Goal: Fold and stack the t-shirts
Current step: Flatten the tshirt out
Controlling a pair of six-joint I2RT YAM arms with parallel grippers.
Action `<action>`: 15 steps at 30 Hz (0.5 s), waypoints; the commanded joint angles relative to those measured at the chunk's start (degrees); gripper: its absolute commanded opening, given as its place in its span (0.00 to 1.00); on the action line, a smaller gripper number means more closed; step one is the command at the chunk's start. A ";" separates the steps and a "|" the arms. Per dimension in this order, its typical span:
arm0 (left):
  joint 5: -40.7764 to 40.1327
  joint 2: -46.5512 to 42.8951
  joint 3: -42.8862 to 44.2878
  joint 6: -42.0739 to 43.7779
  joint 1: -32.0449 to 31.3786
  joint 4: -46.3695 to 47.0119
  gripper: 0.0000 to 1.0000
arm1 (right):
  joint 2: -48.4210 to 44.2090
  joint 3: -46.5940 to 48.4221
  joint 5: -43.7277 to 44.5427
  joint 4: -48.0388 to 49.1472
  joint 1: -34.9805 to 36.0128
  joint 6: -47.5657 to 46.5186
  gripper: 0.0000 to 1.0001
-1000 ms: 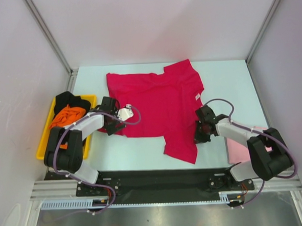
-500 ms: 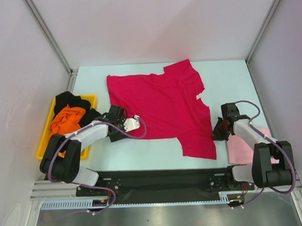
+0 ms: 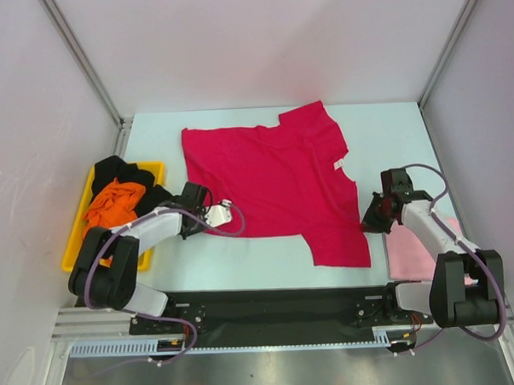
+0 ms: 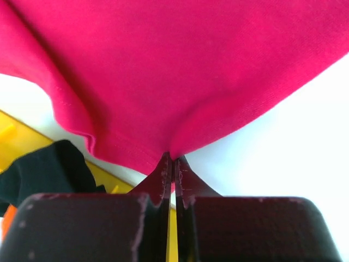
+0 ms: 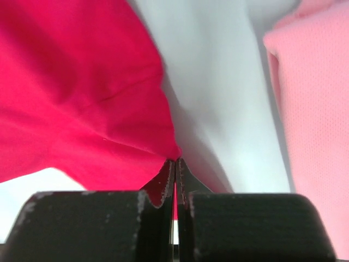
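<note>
A crimson red t-shirt (image 3: pixel 273 179) lies spread flat in the middle of the table. My left gripper (image 3: pixel 198 202) is shut on its left lower edge, and the left wrist view shows the red cloth (image 4: pixel 180 71) pinched at the fingertips (image 4: pixel 172 158). At the shirt's right edge my right gripper (image 3: pixel 369 222) is shut on the red fabric (image 5: pixel 71 109), pinched at its tips (image 5: pixel 175 161). The pale pink t-shirt (image 3: pixel 413 254) lies folded at the near right, also seen as pink cloth (image 5: pixel 316 109). The orange t-shirt (image 3: pixel 112 201) and the black t-shirt (image 3: pixel 119 171) lie crumpled in the tray.
The yellow plastic tray (image 3: pixel 70 252) stands at the left table edge, close behind my left arm. White walls with metal posts enclose the table at the back and both sides. Bare table shows beyond the red shirt and along the near edge.
The left gripper has gone from open to shut on the shirt's left edge. The right gripper pulled the shirt's lower part to the right, spreading it flatter.
</note>
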 commanded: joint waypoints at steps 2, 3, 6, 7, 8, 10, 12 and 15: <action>4.21 -2.92 5.31 -6.93 1.42 -5.05 0.00 | -4.30 6.63 -1.38 -3.27 -0.31 -1.05 0.00; 4.38 -3.62 7.40 -7.64 1.77 -5.49 0.00 | -4.66 9.42 -1.56 -4.15 -0.31 -1.40 0.00; 6.13 -7.58 12.67 -11.33 3.52 -9.87 0.00 | -6.77 15.23 -1.47 -8.28 -0.31 -2.28 0.00; 6.67 -8.54 17.65 -12.30 4.05 -13.11 0.00 | -7.47 20.12 -1.65 -9.25 -0.31 -2.54 0.00; 7.11 -10.38 20.49 -14.22 4.58 -14.97 0.00 | -8.08 22.70 -1.82 -11.08 -0.31 -3.15 0.00; 8.33 -11.97 29.77 -15.73 6.07 -20.83 0.00 | -9.41 31.80 -1.82 -13.11 -0.40 -3.86 0.00; 8.78 -13.82 36.39 -16.87 7.13 -24.55 0.00 | -9.67 38.77 -1.65 -16.28 -0.66 -4.82 0.00; 8.26 -14.71 52.44 -17.23 7.40 -32.79 0.00 | -9.24 53.71 -1.12 -20.23 -0.84 -5.53 0.00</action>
